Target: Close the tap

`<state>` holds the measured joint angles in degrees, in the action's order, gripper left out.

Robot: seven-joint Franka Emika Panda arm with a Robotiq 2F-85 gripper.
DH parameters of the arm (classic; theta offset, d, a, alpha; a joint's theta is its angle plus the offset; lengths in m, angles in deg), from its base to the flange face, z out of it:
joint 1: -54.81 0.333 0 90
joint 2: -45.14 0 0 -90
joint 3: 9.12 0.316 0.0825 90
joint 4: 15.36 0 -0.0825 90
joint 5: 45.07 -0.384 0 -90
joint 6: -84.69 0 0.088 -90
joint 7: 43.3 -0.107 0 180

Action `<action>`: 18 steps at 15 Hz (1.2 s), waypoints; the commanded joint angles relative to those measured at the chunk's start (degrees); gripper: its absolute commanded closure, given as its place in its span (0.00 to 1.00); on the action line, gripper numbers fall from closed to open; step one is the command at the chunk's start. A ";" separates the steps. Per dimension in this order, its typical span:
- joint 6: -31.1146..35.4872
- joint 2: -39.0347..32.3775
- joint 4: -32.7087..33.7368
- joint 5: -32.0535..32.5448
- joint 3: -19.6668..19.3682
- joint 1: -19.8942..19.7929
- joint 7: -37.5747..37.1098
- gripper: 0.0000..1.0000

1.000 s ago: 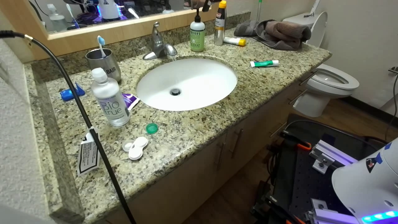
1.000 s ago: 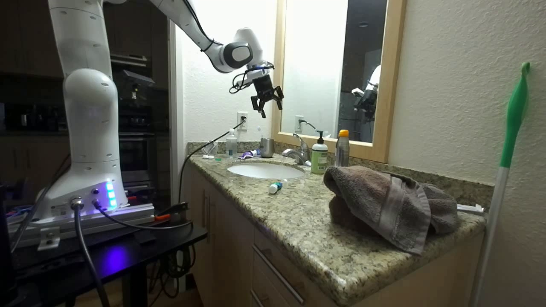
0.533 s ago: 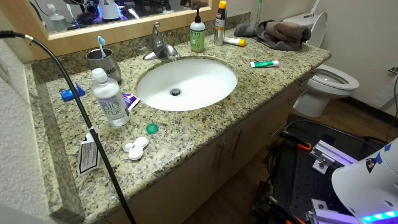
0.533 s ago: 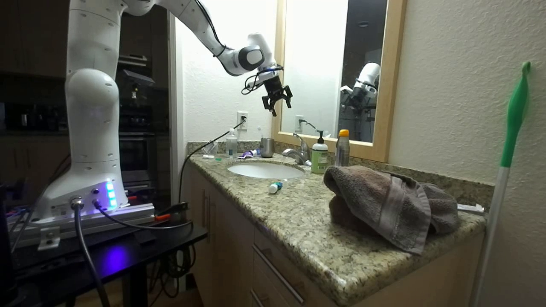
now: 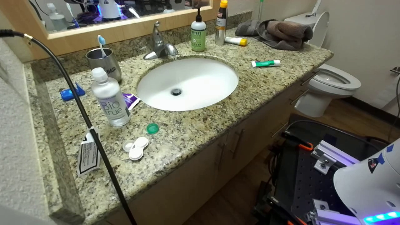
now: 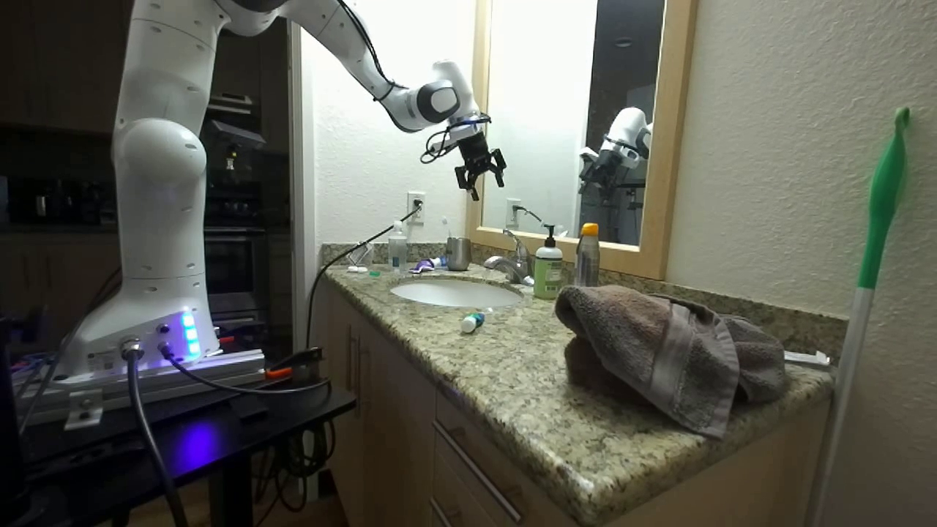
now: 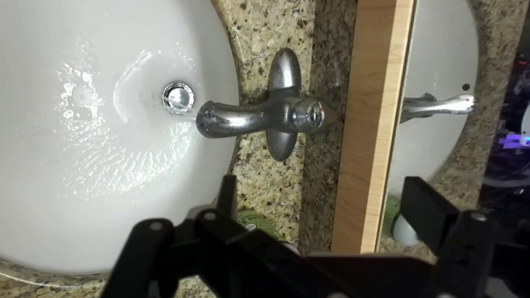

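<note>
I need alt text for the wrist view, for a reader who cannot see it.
Water runs from a silver tap into a white basin, seen from above. The open hand shows along the bottom, partly hiding a green bottle. At right, a wood-framed mirror reflects the tap.

Tap (image 7: pixel 261 118): I see one
Gripper (image 7: pixel 323 192): just one
Robot arm (image 6: pixel 161 212): one
Sink (image 5: pixel 215 81): one
Standing bottles (image 5: pixel 198 40): I count three
Cup (image 5: pixel 112 67): one
Toothbrush (image 5: pixel 102 44): one
Toilet (image 5: pixel 318 97): one
Mirror (image 6: pixel 534 95): one
Green-topped pole (image 6: pixel 880 205): one

The shiny silver tap (image 5: pixel 160 47) stands at the far-left rim of the basin (image 5: pixel 200 84) in an exterior view, lever (image 5: pixel 157 31) up. Water (image 7: pixel 187 117) runs from its curved spout (image 7: pixel 232 120).
</note>
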<state>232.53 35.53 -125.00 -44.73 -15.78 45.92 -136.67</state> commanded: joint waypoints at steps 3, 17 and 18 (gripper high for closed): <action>-3.06 -8.04 9.83 -1.56 -1.62 1.91 -0.47 0.00; -3.90 -13.92 12.02 -2.17 -2.87 3.02 -0.51 0.00; -3.79 -14.27 11.80 -2.47 -2.79 2.97 -0.36 0.00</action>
<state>228.78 22.87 -113.90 -45.41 -17.99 48.51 -138.41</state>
